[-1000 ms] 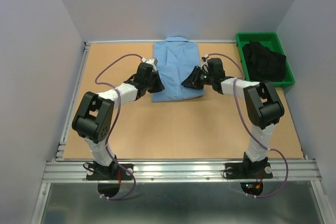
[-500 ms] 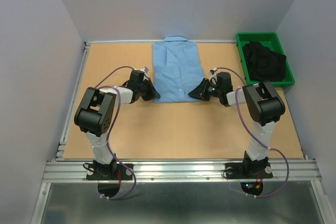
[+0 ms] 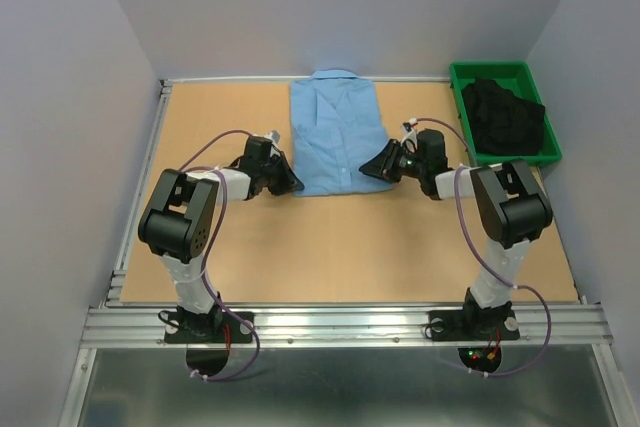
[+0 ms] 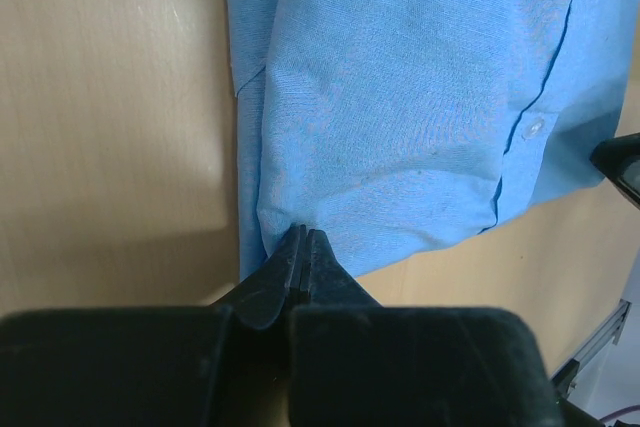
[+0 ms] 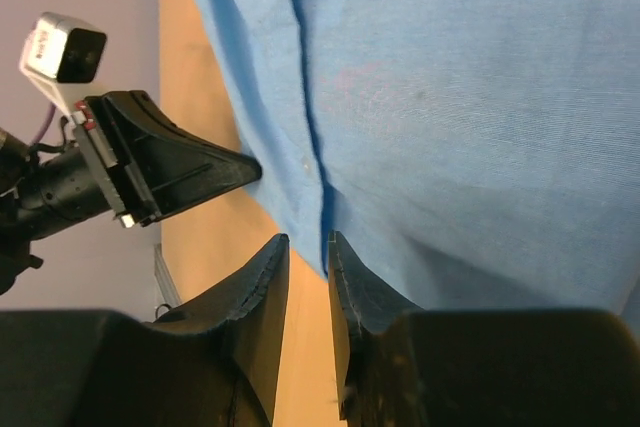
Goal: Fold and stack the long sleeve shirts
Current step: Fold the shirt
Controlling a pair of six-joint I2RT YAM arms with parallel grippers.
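The light blue shirt (image 3: 337, 142) lies at the far middle of the table (image 3: 400, 247), its near-left corner pinched by the pressed-together left gripper (image 4: 303, 234), while the right gripper (image 5: 303, 244) stands slightly parted at the near-right hem, so lifting now could skew the fold.

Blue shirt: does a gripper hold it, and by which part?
The left gripper pinches the shirt at its near-left hem corner; right gripper straddles the near-right corner, grip uncertain.

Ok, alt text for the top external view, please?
A light blue shirt lies at the table's far middle, the left gripper and right gripper at its near corners. A green bin at far right holds dark clothing.
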